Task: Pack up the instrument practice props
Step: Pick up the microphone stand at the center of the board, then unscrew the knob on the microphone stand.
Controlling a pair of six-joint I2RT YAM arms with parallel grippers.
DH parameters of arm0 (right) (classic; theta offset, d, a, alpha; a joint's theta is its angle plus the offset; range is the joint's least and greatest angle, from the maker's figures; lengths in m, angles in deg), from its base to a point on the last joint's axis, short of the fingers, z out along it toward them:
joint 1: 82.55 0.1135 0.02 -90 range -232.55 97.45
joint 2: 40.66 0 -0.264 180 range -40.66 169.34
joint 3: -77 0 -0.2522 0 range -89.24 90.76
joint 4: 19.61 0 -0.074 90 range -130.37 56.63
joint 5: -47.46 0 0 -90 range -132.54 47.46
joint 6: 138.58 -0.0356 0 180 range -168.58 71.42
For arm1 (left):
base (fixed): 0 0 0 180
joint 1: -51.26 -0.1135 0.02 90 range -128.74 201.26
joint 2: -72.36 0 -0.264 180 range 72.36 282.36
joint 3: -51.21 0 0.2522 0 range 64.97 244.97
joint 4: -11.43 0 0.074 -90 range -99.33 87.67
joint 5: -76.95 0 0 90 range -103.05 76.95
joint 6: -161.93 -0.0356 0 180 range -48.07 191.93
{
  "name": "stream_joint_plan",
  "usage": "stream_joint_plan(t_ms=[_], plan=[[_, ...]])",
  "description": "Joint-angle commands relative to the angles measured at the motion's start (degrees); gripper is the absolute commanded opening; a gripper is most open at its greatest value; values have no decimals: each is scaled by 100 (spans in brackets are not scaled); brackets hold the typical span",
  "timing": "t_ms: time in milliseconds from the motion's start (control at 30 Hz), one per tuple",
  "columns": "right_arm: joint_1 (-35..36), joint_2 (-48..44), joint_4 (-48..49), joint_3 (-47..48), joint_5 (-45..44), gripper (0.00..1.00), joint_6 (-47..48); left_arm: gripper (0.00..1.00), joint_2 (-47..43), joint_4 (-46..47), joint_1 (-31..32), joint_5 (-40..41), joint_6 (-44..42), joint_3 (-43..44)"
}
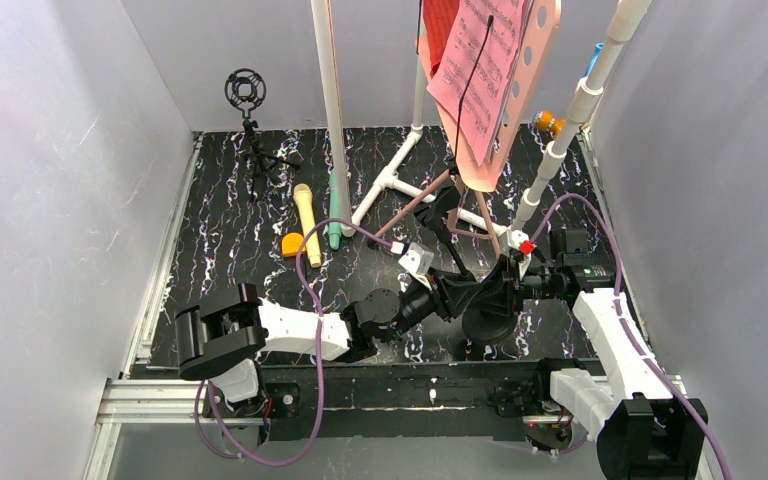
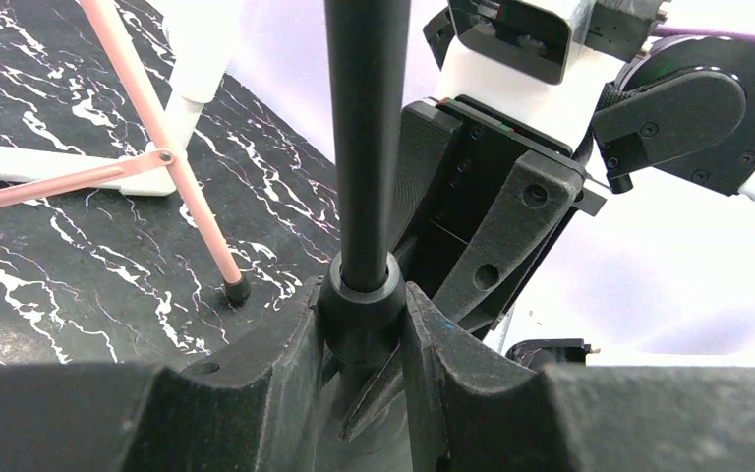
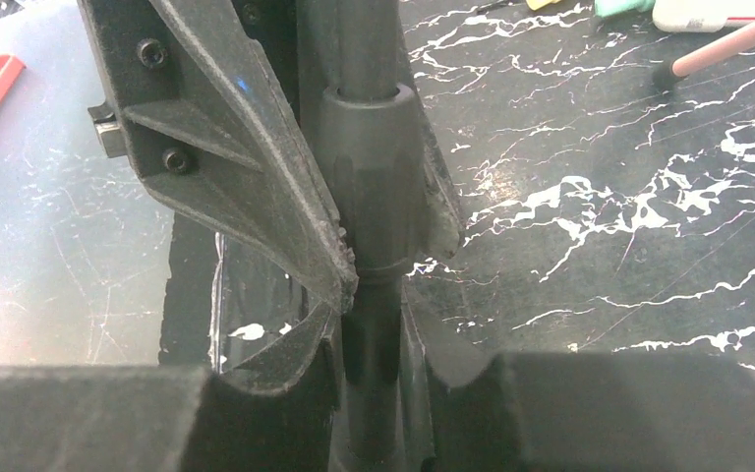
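A black stand pole [image 2: 366, 147] with a thick collar [image 2: 359, 315] rises from a round black base [image 1: 487, 318] at the table's near middle. My left gripper [image 2: 362, 324] is shut on the collar. From the opposite side, my right gripper [image 3: 374, 364] is shut on the pole just below the collar [image 3: 369, 157]. In the top view the two grippers, left [image 1: 465, 290] and right [image 1: 508, 283], meet at the pole. The pink music stand [image 1: 535, 60] holds pink sheet music [image 1: 475, 75] and a red folder [image 1: 438, 25]. A yellow microphone [image 1: 307, 225] and a mint-green tube [image 1: 334, 215] lie side by side.
The white pipe frame [image 1: 335, 100] stands across the back, its foot [image 1: 390, 180] on the table. Pink tripod legs [image 2: 172, 167] spread just behind my grippers. A small black tripod with a ring mount [image 1: 247, 95] stands at the back left. An orange piece [image 1: 293, 245] lies by the microphone. Grey walls close in on both sides.
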Motion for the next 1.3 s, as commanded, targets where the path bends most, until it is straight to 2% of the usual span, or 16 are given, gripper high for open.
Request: stream_joint_plan(t_ms=[0, 67, 167, 200, 233, 367, 433, 467, 733, 933, 1267], plan=[[48, -2, 105, -32, 62, 11, -34, 0, -73, 854, 36, 212, -37, 218], [49, -1, 99, -1, 60, 1, -29, 0, -71, 885, 40, 164, -17, 176], [52, 7, -11, 89, 74, 1, 53, 0, -79, 1023, 40, -1, -6, 75], [50, 17, -86, 132, 71, 1, 121, 12, -92, 1068, 40, -63, -7, -7], [50, 29, -159, 161, 75, 1, 181, 30, -116, 1113, 41, -144, -14, -75], [57, 33, -344, 223, 145, 1, 391, 80, -265, 1185, 12, -569, -227, -424], [57, 14, -497, 215, 164, 1, 600, 96, -358, 1200, -25, -983, -486, -650], [58, 10, -595, 207, 153, 1, 749, 98, -399, 1204, -52, -1153, -635, -763], [75, -78, -1007, 58, 304, 1, 1508, 98, -664, 1261, -145, -2080, -2060, -1386], [102, -135, -1089, -70, 396, 1, 1708, 95, -611, 1339, -536, -2716, -1980, -1263], [106, -142, -1117, -120, 435, 1, 1800, 70, -133, 1399, -652, -3044, -1643, -654]])
